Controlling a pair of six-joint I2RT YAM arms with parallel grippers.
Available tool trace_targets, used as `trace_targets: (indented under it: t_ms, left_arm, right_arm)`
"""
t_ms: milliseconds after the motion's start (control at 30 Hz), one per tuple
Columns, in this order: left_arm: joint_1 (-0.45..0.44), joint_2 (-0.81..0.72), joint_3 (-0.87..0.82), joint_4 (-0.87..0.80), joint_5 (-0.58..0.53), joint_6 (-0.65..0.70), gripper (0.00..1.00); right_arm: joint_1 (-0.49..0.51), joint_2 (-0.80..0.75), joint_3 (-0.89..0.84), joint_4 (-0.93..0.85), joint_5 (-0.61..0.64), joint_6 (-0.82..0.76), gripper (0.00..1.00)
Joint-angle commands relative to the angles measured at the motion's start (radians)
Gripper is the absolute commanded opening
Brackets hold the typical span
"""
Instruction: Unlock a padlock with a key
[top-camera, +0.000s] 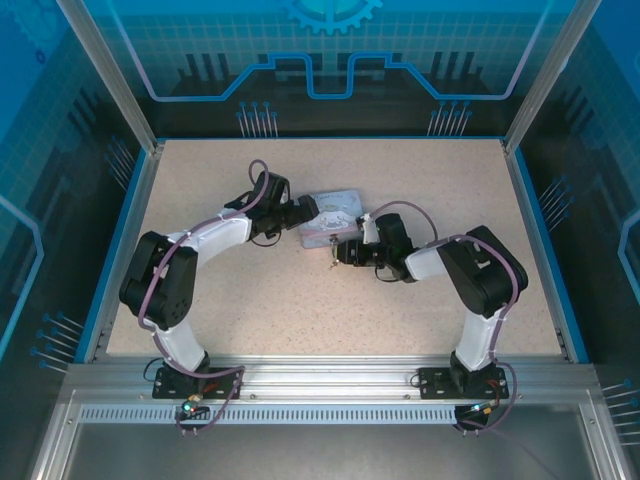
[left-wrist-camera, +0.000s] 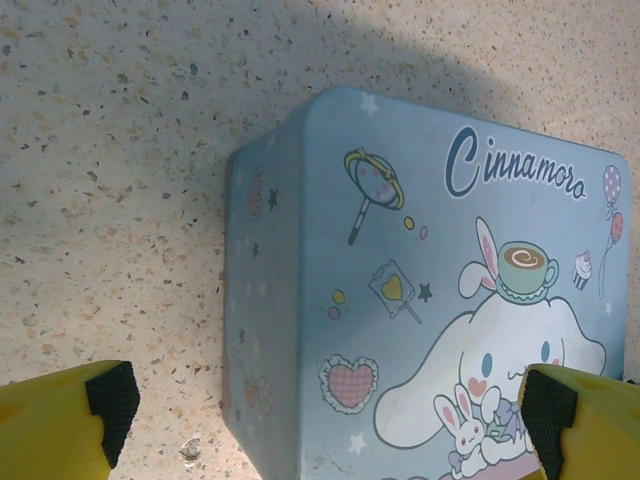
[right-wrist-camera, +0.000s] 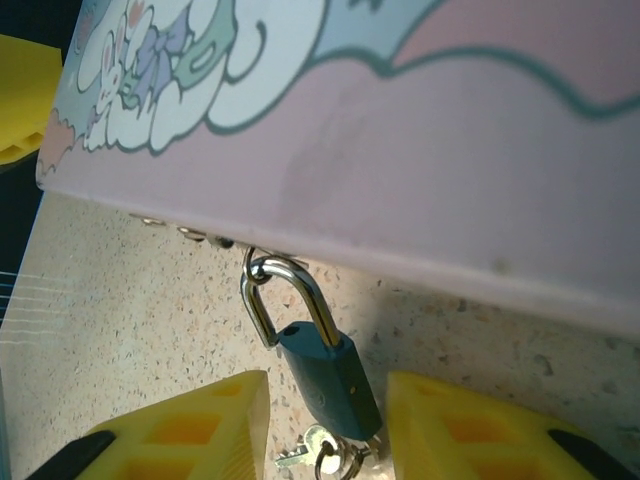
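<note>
At mid-table, over one corner of the pale-blue Cinnamoroll tin (top-camera: 335, 205), the left gripper (left-wrist-camera: 330, 410) stood with its jaws spread wide, holding nothing. The small blue padlock (right-wrist-camera: 325, 375) hung by its shackle from the tin's lower edge, a small key (right-wrist-camera: 312, 452) at its base. The right gripper (right-wrist-camera: 325, 400) had its jaws partly apart on either side of the padlock, with a gap showing on one side

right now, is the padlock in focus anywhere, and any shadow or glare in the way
Right wrist view: padlock sharp, bright glint on its shackle, tin shading the table just below. Left wrist view: broad shadow on the table beyond the tin.
</note>
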Motion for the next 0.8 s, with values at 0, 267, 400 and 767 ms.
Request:
trace_targets:
  t_ms: [0,267,400,767]
  left_arm:
    - [0.007,0.003,0.000,0.010,0.028,0.006,0.99]
    - [0.007,0.006,-0.015,0.031,0.042,-0.007,0.99]
    - [0.007,0.010,-0.025,0.045,0.050,-0.019,0.99]
    - [0.007,0.017,-0.035,0.062,0.061,-0.023,0.99]
  right_arm:
    - [0.022,0.024,0.008,-0.009,-0.024,-0.027,0.34]
    - [0.028,0.015,0.005,-0.020,0.002,-0.038,0.34]
    - [0.040,0.013,0.016,-0.026,0.019,-0.049,0.34]
    - [0.093,-0.042,0.006,-0.089,0.170,-0.105,0.34]
